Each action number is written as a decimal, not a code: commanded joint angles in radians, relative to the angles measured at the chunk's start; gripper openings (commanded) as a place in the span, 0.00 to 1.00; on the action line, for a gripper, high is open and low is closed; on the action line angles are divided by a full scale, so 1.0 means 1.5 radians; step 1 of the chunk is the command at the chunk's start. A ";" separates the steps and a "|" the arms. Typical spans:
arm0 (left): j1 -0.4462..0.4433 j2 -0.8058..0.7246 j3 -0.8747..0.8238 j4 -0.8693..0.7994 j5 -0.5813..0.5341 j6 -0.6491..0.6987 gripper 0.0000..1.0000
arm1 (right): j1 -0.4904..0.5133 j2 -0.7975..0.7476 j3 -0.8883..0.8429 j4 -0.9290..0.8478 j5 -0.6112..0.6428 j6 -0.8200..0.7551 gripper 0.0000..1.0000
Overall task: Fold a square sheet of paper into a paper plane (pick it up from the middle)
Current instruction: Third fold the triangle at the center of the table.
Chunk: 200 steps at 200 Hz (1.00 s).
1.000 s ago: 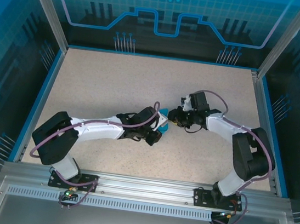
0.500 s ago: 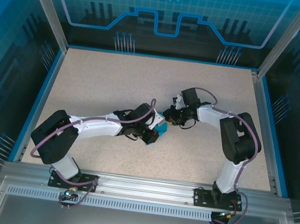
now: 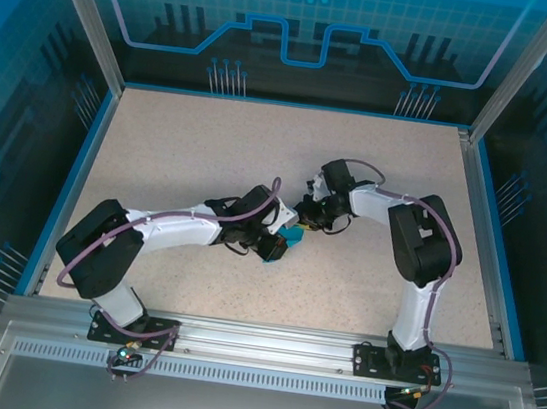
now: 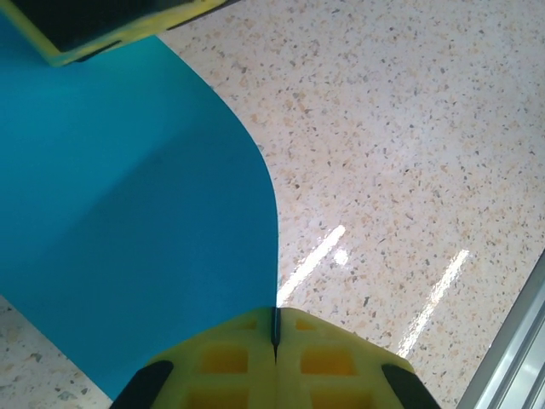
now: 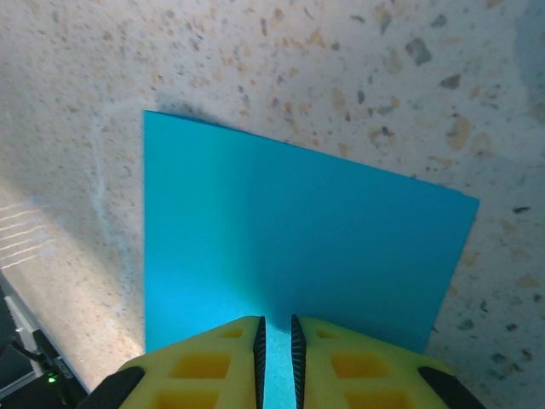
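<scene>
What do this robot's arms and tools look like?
The left arm and right arm have white link shells, black joint housings and looping purple cables. The left tool and right tool end in yellow fingers moulded with square recessed pockets, black at the outer corners.

A speckled beige desk (image 3: 211, 146) is recorded, bounded by a blue rim (image 3: 81, 169) at 9, 12 and 3 o'clock and an aluminium rail (image 3: 266, 340) at 6 o'clock. The square sheet of paper (image 3: 294, 235) is noted near centre; contact with the surface cannot be confirmed.
</scene>
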 commanded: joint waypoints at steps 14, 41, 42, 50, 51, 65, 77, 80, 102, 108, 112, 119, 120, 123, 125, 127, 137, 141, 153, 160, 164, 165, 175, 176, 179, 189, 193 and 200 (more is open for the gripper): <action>0.026 0.028 0.010 -0.026 0.040 0.008 0.03 | 0.025 0.021 0.037 -0.076 0.041 -0.049 0.19; 0.041 0.060 0.020 -0.034 0.064 0.003 0.05 | 0.031 0.026 0.039 -0.088 0.060 -0.059 0.19; 0.041 0.061 0.021 -0.034 0.064 0.003 0.05 | 0.032 0.025 0.039 -0.087 0.060 -0.059 0.19; 0.043 0.069 0.023 -0.033 0.061 0.000 0.05 | 0.033 0.027 0.037 -0.085 0.058 -0.059 0.19; 0.043 0.069 0.023 -0.032 0.061 -0.001 0.05 | 0.034 0.026 0.037 -0.085 0.058 -0.059 0.19; 0.050 0.073 0.021 -0.025 0.062 -0.005 0.05 | 0.035 0.026 0.036 -0.085 0.060 -0.059 0.19; 0.057 0.072 0.018 -0.018 0.062 -0.010 0.05 | 0.035 0.024 0.033 -0.084 0.063 -0.059 0.19; 0.060 0.072 0.018 -0.018 0.062 -0.011 0.05 | 0.035 0.023 0.033 -0.083 0.064 -0.058 0.19; 0.072 0.075 0.021 -0.020 0.063 -0.010 0.06 | 0.035 0.022 0.028 -0.080 0.064 -0.058 0.19; 0.074 0.078 0.024 -0.024 0.062 -0.008 0.07 | 0.035 0.022 0.027 -0.080 0.064 -0.058 0.19; 0.074 0.080 0.026 -0.026 0.062 -0.007 0.07 | 0.035 0.022 0.027 -0.080 0.064 -0.059 0.19; 0.076 0.085 0.029 -0.030 0.062 -0.004 0.07 | 0.035 0.022 0.027 -0.081 0.064 -0.060 0.19; 0.076 0.085 0.029 -0.031 0.062 -0.004 0.07 | 0.035 0.022 0.027 -0.081 0.064 -0.061 0.19; 0.077 0.086 0.029 -0.032 0.062 -0.003 0.07 | 0.035 0.022 0.026 -0.081 0.064 -0.061 0.19; 0.077 0.087 0.029 -0.031 0.060 -0.003 0.07 | 0.035 0.022 0.026 -0.081 0.065 -0.062 0.19; 0.078 0.088 0.029 -0.031 0.061 -0.002 0.07 | 0.035 0.022 0.026 -0.081 0.065 -0.062 0.19; 0.081 0.091 0.029 -0.032 0.060 -0.002 0.07 | 0.035 0.022 0.026 -0.083 0.067 -0.062 0.19; 0.082 0.092 0.029 -0.031 0.060 -0.002 0.07 | 0.035 0.022 0.027 -0.083 0.068 -0.063 0.19; 0.083 0.096 0.030 -0.029 0.059 -0.004 0.08 | 0.035 0.023 0.026 -0.083 0.067 -0.064 0.19; 0.086 0.099 0.032 -0.030 0.058 -0.003 0.08 | 0.035 0.024 0.025 -0.083 0.067 -0.063 0.19; 0.085 0.099 0.032 -0.031 0.058 -0.003 0.08 | 0.035 0.023 0.026 -0.083 0.067 -0.063 0.19; 0.085 0.099 0.032 -0.032 0.057 -0.004 0.08 | 0.035 0.023 0.026 -0.083 0.068 -0.062 0.19; 0.086 0.102 0.033 -0.032 0.054 -0.005 0.08 | 0.035 0.022 0.024 -0.081 0.068 -0.061 0.19; 0.087 0.102 0.033 -0.031 0.054 -0.005 0.08 | 0.035 0.022 0.024 -0.081 0.068 -0.061 0.19; 0.088 0.102 0.033 -0.032 0.053 -0.006 0.08 | 0.035 0.022 0.024 -0.081 0.068 -0.060 0.19; 0.089 0.105 0.033 -0.033 0.051 -0.007 0.08 | 0.035 0.021 0.022 -0.080 0.067 -0.059 0.19; 0.089 0.106 0.032 -0.034 0.048 -0.008 0.08 | 0.035 0.021 0.023 -0.080 0.067 -0.058 0.20; 0.090 0.106 0.030 -0.033 0.041 -0.011 0.08 | 0.035 0.021 0.023 -0.079 0.067 -0.058 0.19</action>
